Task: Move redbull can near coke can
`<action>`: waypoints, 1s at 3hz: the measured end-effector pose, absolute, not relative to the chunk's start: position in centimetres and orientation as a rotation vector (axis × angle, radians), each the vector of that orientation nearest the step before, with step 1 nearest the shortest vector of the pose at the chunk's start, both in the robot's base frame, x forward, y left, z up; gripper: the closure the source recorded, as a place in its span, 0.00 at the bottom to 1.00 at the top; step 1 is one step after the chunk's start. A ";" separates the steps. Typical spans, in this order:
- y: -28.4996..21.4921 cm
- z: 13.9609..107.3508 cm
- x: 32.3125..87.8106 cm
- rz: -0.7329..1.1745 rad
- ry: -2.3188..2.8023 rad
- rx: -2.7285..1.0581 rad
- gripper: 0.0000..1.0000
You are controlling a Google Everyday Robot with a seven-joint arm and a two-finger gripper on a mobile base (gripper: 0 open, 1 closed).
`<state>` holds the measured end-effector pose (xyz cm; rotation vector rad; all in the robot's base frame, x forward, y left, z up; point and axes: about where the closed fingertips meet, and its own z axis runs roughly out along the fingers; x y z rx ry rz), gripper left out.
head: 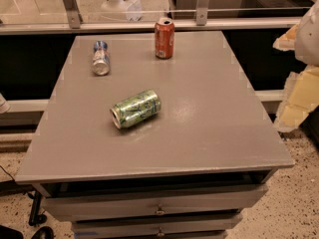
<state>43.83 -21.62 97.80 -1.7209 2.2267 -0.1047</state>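
Lying on its side near the far left corner of the gray table [209, 118], the redbull can [100, 58] points its length roughly away from the camera, with a pale silver end facing forward and a blue band at the far end. It touches nothing else.

Further right and closer to the front, the green can [135, 109] also lies on its side, angled so that its silver end faces the front left. It sits near the middle of the tabletop, well apart from both other cans. Below the table's front edge, drawer fronts [159, 203] with small knobs face the camera.

Right again, back by the far edge, the coke can [164, 38] stands upright, red-orange with white lettering and a silver top. A stretch of bare tabletop separates it from the redbull can, which lies to its left and slightly nearer the camera (both are in the far part of the table, but not beside each other).

A speckled floor [294, 208] shows at the lower right. Above it, at the right edge of the view and off the table's right side, the gripper [298, 91] appears as pale yellow and white blocky shapes, partly cut off by the frame. It is spread open. It is well apart from all three cans.
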 end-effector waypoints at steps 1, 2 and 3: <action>-21.6 97.9 43.9 -0.107 2.225 -1.721 0.00; -19.5 97.9 45.4 -0.100 2.143 -1.776 0.00; -16.0 97.6 47.9 -0.055 2.021 -1.856 0.00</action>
